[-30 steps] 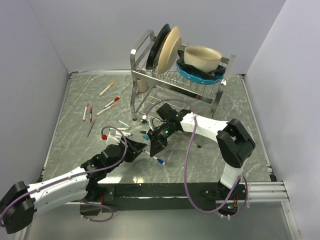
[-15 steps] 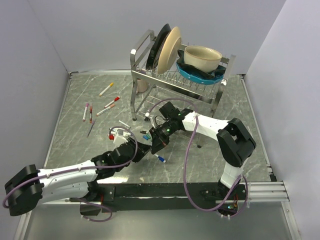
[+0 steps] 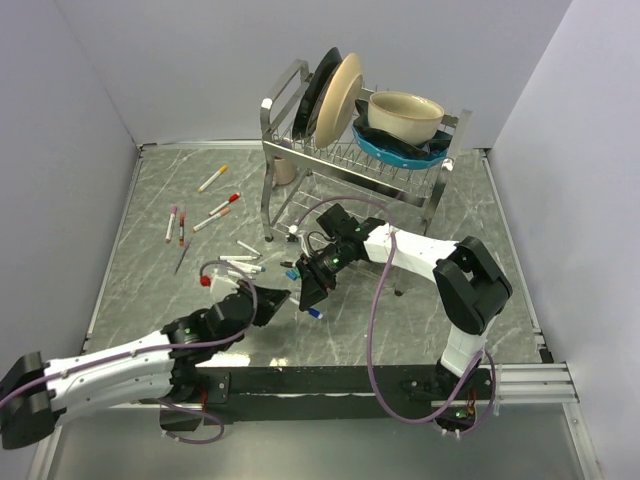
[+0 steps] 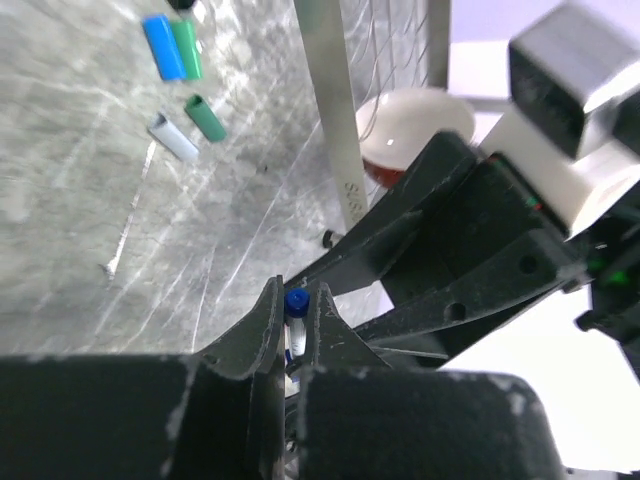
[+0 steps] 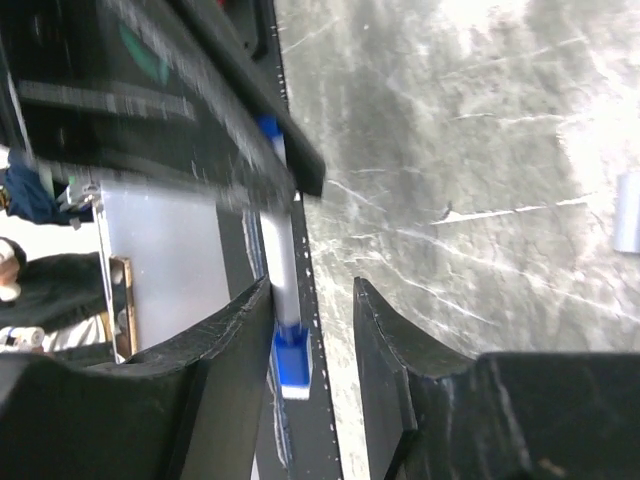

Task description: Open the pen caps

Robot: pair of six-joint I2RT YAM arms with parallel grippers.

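My left gripper (image 4: 297, 292) is shut on a thin white pen (image 4: 294, 335) whose round blue end (image 4: 296, 300) pokes out past the fingertips. The pen's barrel (image 5: 280, 255) runs into the right wrist view. A blue cap (image 5: 292, 365) sits on the barrel's end, between the fingers of my open right gripper (image 5: 312, 290) and against one of them. From above, both grippers meet mid-table, left (image 3: 280, 297) and right (image 3: 308, 296), with the blue pen tip (image 3: 316, 313) just below. Loose blue (image 4: 160, 47) and green caps (image 4: 205, 117) lie on the table.
Capped pens lie at the left: yellow (image 3: 212, 178), red (image 3: 224, 204), pink (image 3: 170, 224). Bare white barrels (image 3: 240, 260) lie near the left arm. A metal dish rack (image 3: 300, 150) with plates and bowls stands behind the grippers, with one leg (image 4: 330, 120) close by.
My left gripper has closed onto the blue-ended pen. My right gripper, shut before, has opened its fingers around the pen's cap end. The left arm shifted slightly.
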